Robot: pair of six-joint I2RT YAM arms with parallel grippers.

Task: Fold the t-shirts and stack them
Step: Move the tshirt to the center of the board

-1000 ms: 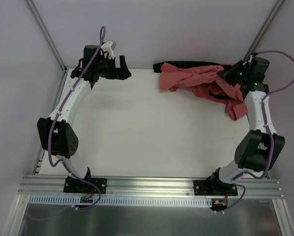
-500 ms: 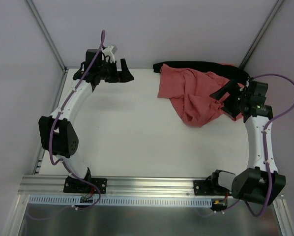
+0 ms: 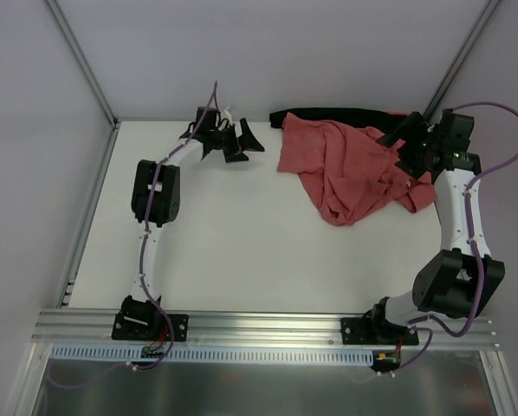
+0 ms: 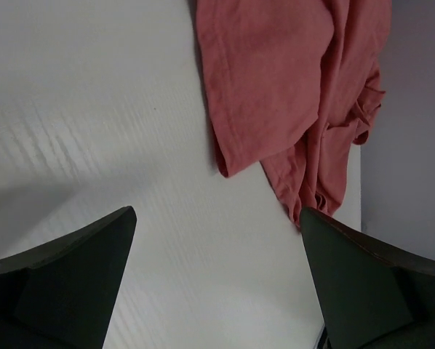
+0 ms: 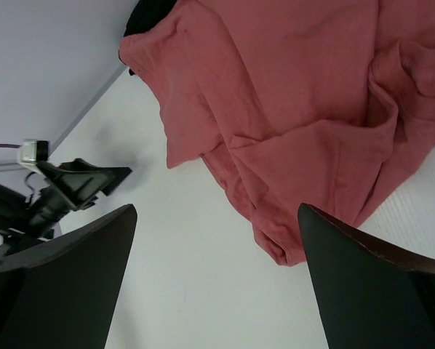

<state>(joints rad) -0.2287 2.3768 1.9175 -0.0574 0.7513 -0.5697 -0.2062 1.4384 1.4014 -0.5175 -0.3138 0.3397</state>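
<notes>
A crumpled heap of salmon-red t-shirts (image 3: 341, 165) lies at the table's far right; single shirts cannot be told apart in it. My right gripper (image 3: 398, 149) hovers open over the heap's right side, with nothing between its fingers. In the right wrist view the red cloth (image 5: 297, 94) fills the upper half, beyond the spread fingers (image 5: 65, 283). My left gripper (image 3: 246, 145) stands open at the far edge, just left of the heap and apart from it. In the left wrist view a corner of the shirts (image 4: 276, 80) lies ahead of the empty gripper (image 4: 217, 291).
A black strip of cloth (image 3: 346, 115) runs along the back edge behind the heap. Grey walls with slanted metal posts (image 3: 81, 61) close in the back and both sides. White tabletop (image 3: 242, 234) stretches from the heap to the arm bases.
My right gripper has opened and let go of the red cloth, which now lies in a crumpled heap. It then moved back toward the far right. My left arm has swung right, nearer the heap.
</notes>
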